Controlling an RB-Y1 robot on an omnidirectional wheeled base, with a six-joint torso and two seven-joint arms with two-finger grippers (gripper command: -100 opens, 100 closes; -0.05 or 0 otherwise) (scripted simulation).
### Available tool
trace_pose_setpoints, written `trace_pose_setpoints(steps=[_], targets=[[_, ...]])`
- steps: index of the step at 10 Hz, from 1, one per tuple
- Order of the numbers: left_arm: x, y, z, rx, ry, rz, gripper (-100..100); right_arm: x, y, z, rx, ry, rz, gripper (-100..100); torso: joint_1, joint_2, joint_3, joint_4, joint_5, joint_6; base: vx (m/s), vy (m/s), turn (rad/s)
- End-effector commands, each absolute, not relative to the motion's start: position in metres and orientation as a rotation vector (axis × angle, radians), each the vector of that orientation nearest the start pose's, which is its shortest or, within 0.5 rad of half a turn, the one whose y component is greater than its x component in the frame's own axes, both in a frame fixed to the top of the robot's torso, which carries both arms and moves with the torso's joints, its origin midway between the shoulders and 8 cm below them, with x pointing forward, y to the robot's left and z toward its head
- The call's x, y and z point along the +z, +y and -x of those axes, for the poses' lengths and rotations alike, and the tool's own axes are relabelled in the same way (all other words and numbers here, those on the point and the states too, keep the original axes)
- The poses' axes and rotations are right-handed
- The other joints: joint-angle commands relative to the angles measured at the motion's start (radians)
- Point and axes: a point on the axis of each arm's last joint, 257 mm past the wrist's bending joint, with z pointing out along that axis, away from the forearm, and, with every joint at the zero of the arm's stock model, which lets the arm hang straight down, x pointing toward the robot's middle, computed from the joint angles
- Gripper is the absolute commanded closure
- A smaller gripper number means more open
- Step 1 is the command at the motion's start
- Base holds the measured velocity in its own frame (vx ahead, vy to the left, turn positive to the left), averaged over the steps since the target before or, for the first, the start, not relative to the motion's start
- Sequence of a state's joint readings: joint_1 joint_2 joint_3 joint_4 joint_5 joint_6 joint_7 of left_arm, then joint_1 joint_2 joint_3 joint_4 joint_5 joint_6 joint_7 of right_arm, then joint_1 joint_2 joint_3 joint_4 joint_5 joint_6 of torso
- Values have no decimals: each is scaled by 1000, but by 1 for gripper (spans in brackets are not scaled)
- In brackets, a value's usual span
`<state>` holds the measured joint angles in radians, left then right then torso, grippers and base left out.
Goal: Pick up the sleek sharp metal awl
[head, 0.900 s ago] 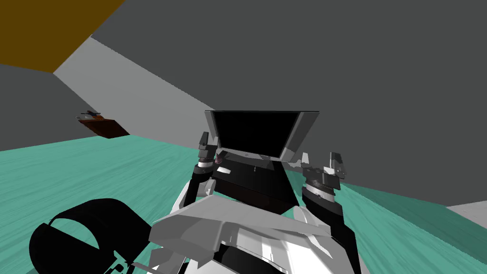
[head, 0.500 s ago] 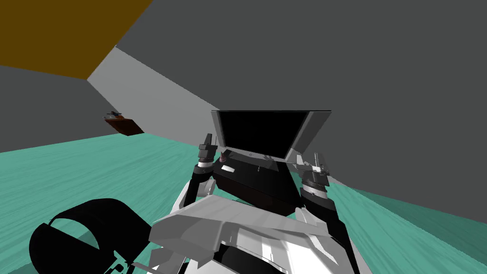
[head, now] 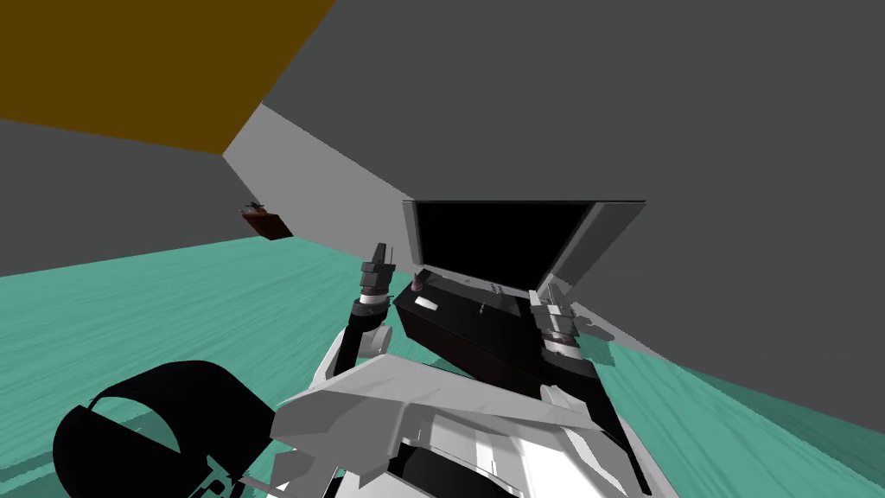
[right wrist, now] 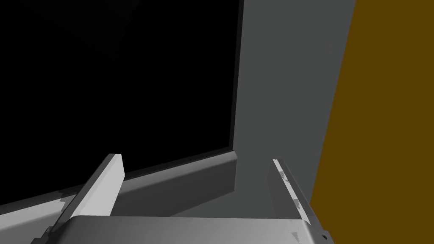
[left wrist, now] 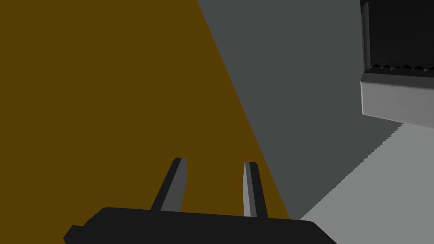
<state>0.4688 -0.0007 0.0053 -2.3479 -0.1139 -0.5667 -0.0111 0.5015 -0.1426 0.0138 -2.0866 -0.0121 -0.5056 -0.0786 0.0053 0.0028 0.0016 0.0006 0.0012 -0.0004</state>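
Awl, as best I can tell, is the thin pale sliver lying on the dark tabletop straight ahead of me. It is too small for me to make out its shape. It lies near the middle of the top, between my two arms.

Toward my left on the same top, a small reddish-brown object stands at the back edge. A flat white piece lies just in front of it. A few tiny grey items sit behind the sliver; I cannot tell what they are. Behind the tabletop rises a grey frame around a black area.

My right pincer hovers over the right end of the tabletop, apart from the sliver. Its fingers are spread wide with nothing between them.

My left pincer is raised beside the tabletop's left end. Its fingers stand a narrow gap apart, holding nothing.

Teal floor spreads around, and a small brown piece of furniture stands far off by the wall to my left.
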Motion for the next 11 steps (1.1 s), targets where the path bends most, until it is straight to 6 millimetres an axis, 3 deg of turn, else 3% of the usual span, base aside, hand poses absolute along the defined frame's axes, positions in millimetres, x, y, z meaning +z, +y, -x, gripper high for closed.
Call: trace_pose_setpoints(steps=[1,5,6,11], targets=[[74,256,-320,-1259,567,451,0,-80,-277,-381,1314,876,-768,-100,0,0,0,0,0,0,-28,67,83],[74,256,-320,-1259,567,451,0,-165,-288,-403,1170,1134,-792,-100,1,0,0,0,0,0,-34,100,260],[74,256,-320,-1259,567,451,0,-170,-289,-403,1166,1140,-800,-100,2,0,0,0,0,0,-18,86,64],[74,256,-320,-1258,567,451,0,-231,-307,-411,1037,1325,-796,-100,-3,-1,0,0,0,1,-9,64,154]])
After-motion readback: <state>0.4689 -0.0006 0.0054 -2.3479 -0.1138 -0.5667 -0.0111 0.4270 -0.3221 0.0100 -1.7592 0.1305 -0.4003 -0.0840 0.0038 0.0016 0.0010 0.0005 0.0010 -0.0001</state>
